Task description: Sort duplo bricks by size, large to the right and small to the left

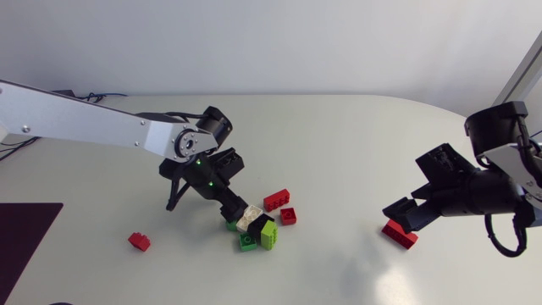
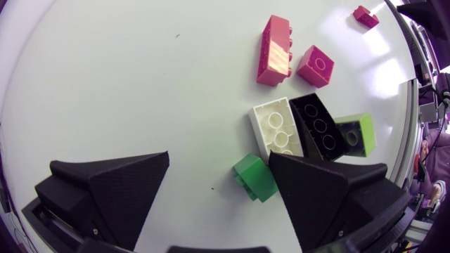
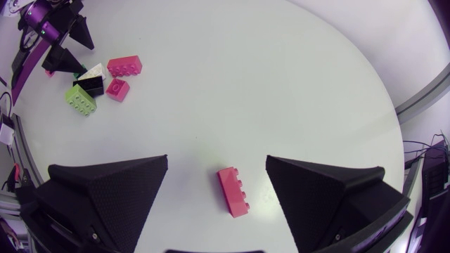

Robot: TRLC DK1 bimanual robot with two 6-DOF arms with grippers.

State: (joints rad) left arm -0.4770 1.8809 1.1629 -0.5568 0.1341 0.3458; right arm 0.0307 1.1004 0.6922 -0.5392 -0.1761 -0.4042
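Smooth white table point(image 1: 339, 135) bears studded rectangular bricks point(image 1: 276, 200).

Brick cluster point(image 1: 269, 233) in the middle (several touching), lone small brick point(image 1: 139, 241) well left, long brick point(image 1: 400, 235) far right

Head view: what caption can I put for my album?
Left gripper at the mixed brick pile; right gripper over one long red brick.

Left arm point(image 1: 85, 119): long silver-grey link, round black joint, small green light point(image 1: 200, 161) near the wrist. Right arm point(image 1: 474, 193): black casing, white-grey link behind, looping black cable point(image 1: 490, 233). Jaws on both: matte black wedges, finely pebbled faces.
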